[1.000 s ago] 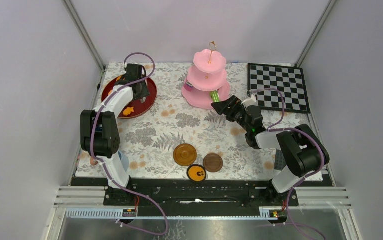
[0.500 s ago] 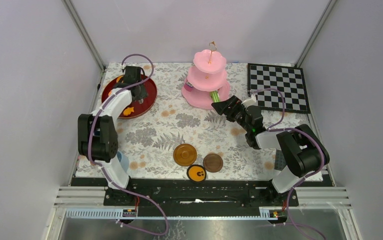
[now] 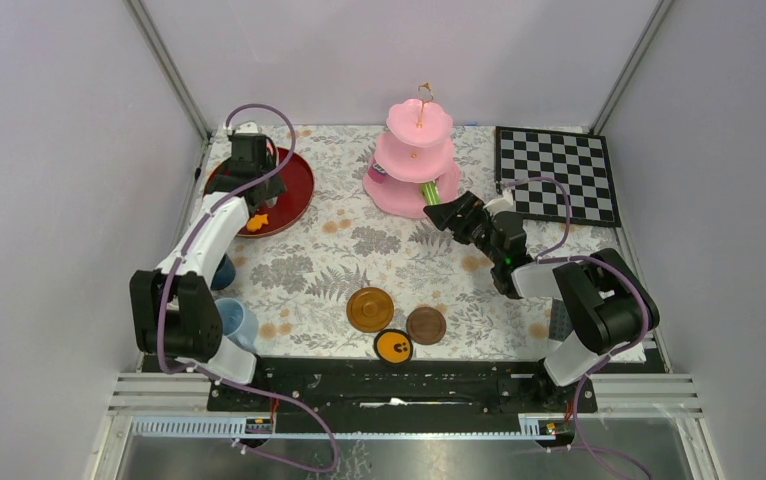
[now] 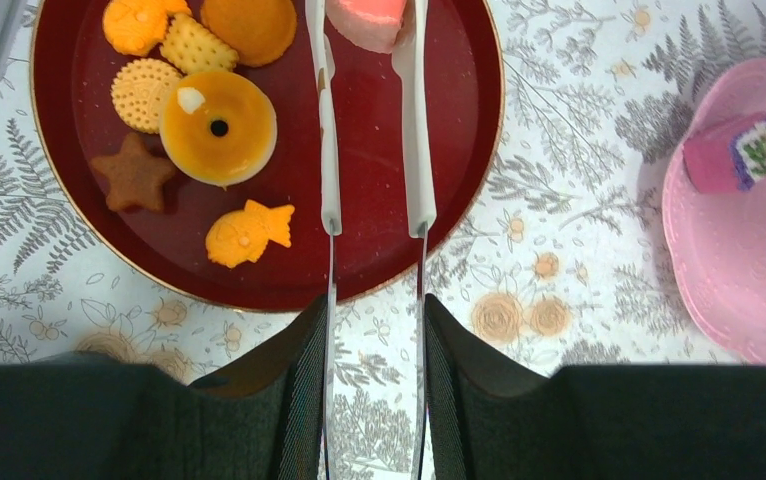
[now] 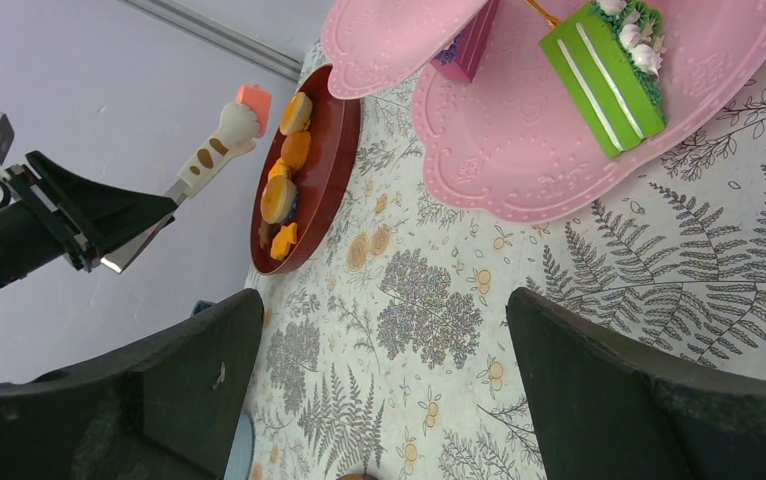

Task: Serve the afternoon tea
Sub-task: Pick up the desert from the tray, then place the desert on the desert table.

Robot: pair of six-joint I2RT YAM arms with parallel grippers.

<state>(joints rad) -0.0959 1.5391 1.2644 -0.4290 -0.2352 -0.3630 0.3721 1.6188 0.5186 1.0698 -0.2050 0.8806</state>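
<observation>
Reaching the left arm long and far up the left side of the table, forearm stretched toward the back corner, hanging the left gripper (image 4: pixel 367 40) over the red tray (image 3: pixel 297 190). Pinching a pink pastry (image 4: pixel 364 12) between the tips of the long pale fingers (image 4: pixel 327 150), right at the top edge of the left wrist view. Showing in that same view, lying on the tray's left half: a brown star biscuit (image 4: pixel 134 172), a round orange pastry (image 4: pixel 218 126) with a dark centre, an orange fish-shaped pastry (image 4: pixel 248 232), and a few biscuits further back. Catching from the right wrist view what the other two are not making plain: the pink pastry being held up off the tray. Bending the right arm at the elbow and angling it in toward the pink cake stand (image 3: pixel 391 200), keeping the right gripper (image 3: pixel 448 213) low just beside the bottom tier, jaws spread wide with nothing between them. Lying on that bottom tier, a green pastry (image 5: pixel 599 85); sitting partly under the middle tier's rim, a purple pastry (image 5: pixel 469 52). Appearing clearly only in the top view: a larger brown saucer (image 3: pixel 370 309) and a smaller brown saucer (image 3: pixel 425 325) near the front edge, a light-blue cup (image 3: pixel 238 322) and a dark-blue cup (image 3: pixel 222 271) beside the left arm, and the chessboard (image 3: pixel 556 175) at the far right.
</observation>
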